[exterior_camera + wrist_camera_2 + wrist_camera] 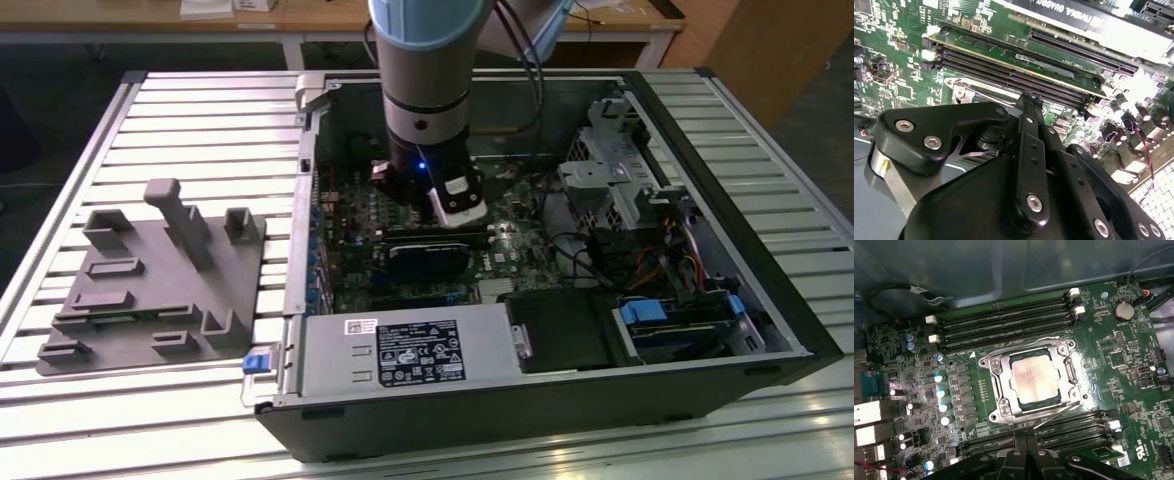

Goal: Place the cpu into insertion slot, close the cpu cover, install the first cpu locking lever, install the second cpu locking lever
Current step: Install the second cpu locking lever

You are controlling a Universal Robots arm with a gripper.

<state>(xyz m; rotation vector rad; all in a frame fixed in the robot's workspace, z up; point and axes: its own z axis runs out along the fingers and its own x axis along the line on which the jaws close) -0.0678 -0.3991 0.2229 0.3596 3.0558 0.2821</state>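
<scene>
Inside the open black computer case (747, 330) on the slatted metal bench (187, 130), the arm's black pincer (1026, 452) hangs low over the green motherboard (1134, 365). In the first wrist view the small flat square cpu with the pale silvery-grey metal top (1033, 376) lies seated in the square insertion slot (1004, 412), framed by the thin silvery metal cpu cover (997, 365), which appears to lie flat around the chip. A thin metal locking lever (1061, 415) runs slantwise from the socket's corner toward the pincer; it looks raised off its catch, though that is a judgement. The second lever cannot be made out with confidence.

The deciding relation: the socket lies just beyond the fingertips, across the long black memory slots (1004, 322), and the free lever's end is the part of the assembly nearest them.

The pincer's fingertips sit drawn close together with no visible gap in the first wrist view, and nothing is held between them. In the second wrist view the black finger linkages (1029, 150) hide the tips themselves.
</scene>
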